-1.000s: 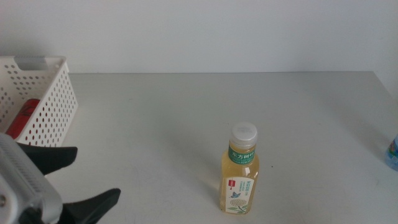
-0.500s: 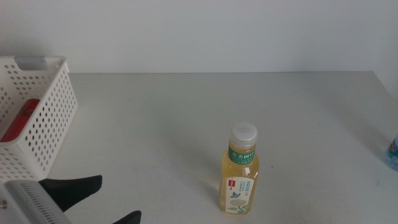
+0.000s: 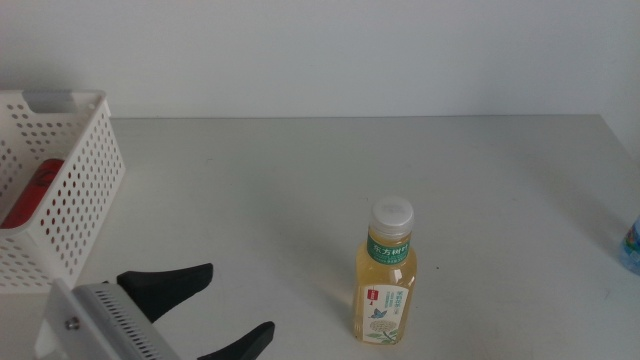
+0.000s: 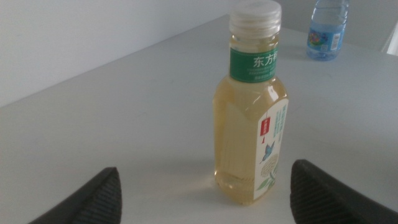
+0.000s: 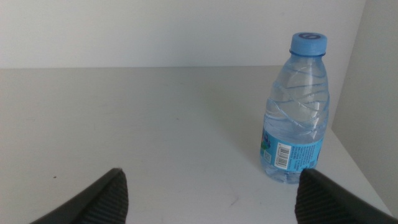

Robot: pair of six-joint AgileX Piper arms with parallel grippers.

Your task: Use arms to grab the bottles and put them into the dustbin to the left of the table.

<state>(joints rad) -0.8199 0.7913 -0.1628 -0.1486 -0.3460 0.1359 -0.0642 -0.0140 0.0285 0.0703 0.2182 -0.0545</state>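
Note:
The yellow tea bottle (image 3: 385, 272) with white cap and green label stands upright on the grey table (image 3: 300, 180). My left gripper (image 3: 238, 307) is open and empty at the lower left, its tips pointing at the bottle with a gap between. In the left wrist view the tea bottle (image 4: 250, 112) stands ahead between the open jaws (image 4: 205, 190). The red cola can (image 3: 32, 192) lies inside the white dustbin (image 3: 85, 190) at the left. The small water bottle (image 3: 631, 245) stands at the right edge. In the right wrist view it (image 5: 295, 121) stands ahead of my open right gripper (image 5: 211, 193).
A pale wall runs behind the table's far edge. The table's right edge lies close beside the water bottle.
My left gripper has moved right and away from the dustbin, toward the tea bottle, staying open. The bottles and the can have not moved.

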